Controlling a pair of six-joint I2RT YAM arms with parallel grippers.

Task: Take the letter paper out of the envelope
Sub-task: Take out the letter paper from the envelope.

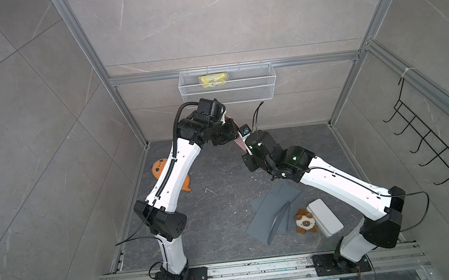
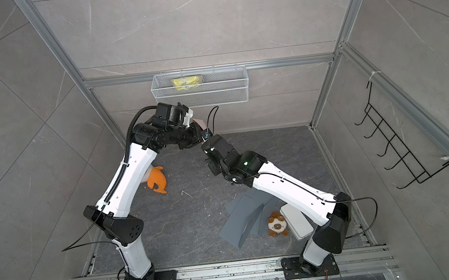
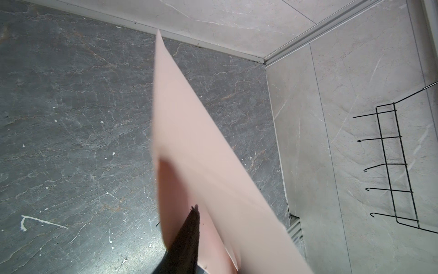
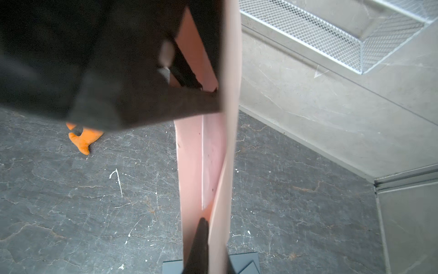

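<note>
Both arms are holding the pale pink paper envelope [image 3: 189, 113] up in the air between them, over the back middle of the dark grey stone-patterned tabletop [image 3: 71, 118]. It is hanging well clear of that surface and lower than the white wire-mesh basket [image 1: 254, 86] on the back wall. The right claw [image 4: 207, 224] is clamping shut on one end of the envelope, with one dark finger [image 4: 199, 242] showing against the salmon inner face and the other hidden behind the sheet. The left claw [image 3: 201, 213] is meeting the opposite end. The paper is running between its fingers, but I cannot tell whether it is pinching or standing loose. Step in hand, as I am reading it: working the envelope's mouth open to reach the letter paper, which is not yet out. The next move is calling for the left claw to catch only the inner sheet and draw it out lengthwise while the right is anchoring the pocket; catching both layers would likely drag the whole thing along. The envelope is looking thin and fairly stiff, seen nearly edge-on, with a darker salmon panel splaying off a lighter one. No separate letter paper is showing that I can tell apart.
</note>
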